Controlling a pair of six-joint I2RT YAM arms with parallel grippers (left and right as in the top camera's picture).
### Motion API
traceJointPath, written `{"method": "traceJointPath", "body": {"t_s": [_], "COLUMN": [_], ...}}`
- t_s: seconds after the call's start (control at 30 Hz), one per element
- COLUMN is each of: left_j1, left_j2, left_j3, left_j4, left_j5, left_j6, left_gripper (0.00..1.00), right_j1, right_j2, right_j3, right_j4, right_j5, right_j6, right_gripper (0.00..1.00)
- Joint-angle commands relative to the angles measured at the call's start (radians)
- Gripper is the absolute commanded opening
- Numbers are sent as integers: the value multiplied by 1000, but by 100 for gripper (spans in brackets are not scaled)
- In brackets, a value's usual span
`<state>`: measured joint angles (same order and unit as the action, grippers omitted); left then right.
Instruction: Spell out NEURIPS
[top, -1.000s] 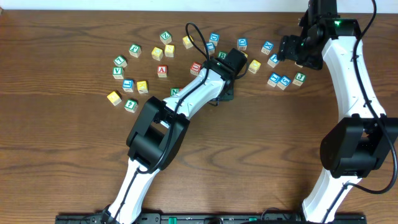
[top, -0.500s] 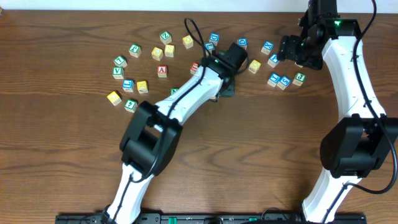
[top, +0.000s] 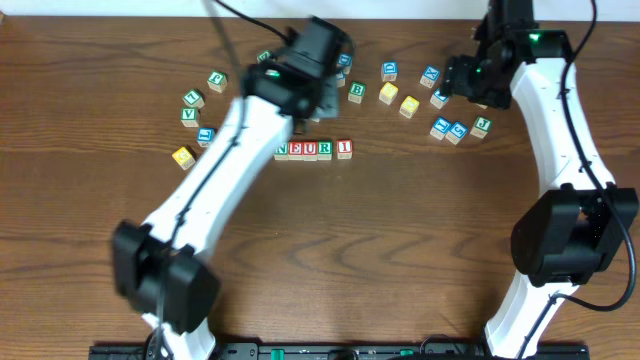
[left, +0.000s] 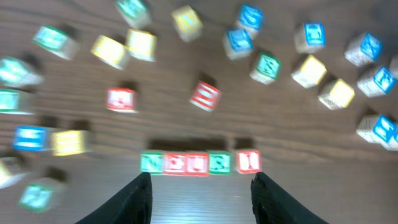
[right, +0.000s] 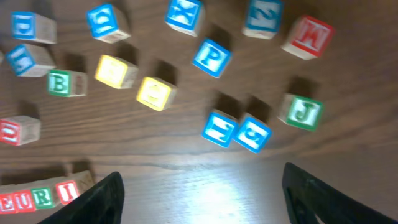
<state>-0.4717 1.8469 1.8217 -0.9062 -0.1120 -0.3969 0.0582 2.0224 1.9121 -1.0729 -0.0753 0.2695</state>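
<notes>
A row of cubes reads N (left: 151, 163), E (left: 174, 163), U (left: 197, 163), R (left: 219, 163), then I (left: 248, 161) a small gap to the right. From overhead the row (top: 304, 150) lies mid-table with the I cube (top: 344, 148) at its right end. My left gripper (left: 202, 194) hangs well above the row, open and empty. It sits at the back of the table in the overhead view (top: 322, 100). The blue P cube (right: 212, 58) lies loose at the right, partly under my right gripper (top: 468, 80). The right gripper (right: 202, 190) is open and empty.
Two yellow cubes (right: 116, 71) (right: 154, 92) and a green B cube (right: 60, 83) lie between the arms. Blue cubes, a green J (right: 301, 112) and a red M (right: 306, 36) surround the P. Several more cubes are scattered at the back left (top: 190, 98).
My left arm has lifted off the row and swung back toward the far left, jaws wider. The row with the I cube is now uncovered. The right arm has hardly moved.
</notes>
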Motion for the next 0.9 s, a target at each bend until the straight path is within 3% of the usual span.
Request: {"method": "traceJointPath", "body": {"t_s": [0.0,0.4,0.57,0.87], "left_j1": [79,346,372,372], "left_j2": [-73,-100,-100,-100], "left_j3": [9,8,8,7], "left_j4": [-31,-84,-90,-104], "left_j5": [-32,-39,-39,-39], "left_j6": [45,60,60,60], "left_gripper": [51,51,51,52], "right_j1": [47,174,213,221], "right_j2": [25,68,127,190], "right_j3": [15,15,15,15], "right_j4": [25,296,343,368], "right_j5": [-6,17,82,149], "right_j6": [27,215,306,366], "right_gripper": [73,72,61,54]}}
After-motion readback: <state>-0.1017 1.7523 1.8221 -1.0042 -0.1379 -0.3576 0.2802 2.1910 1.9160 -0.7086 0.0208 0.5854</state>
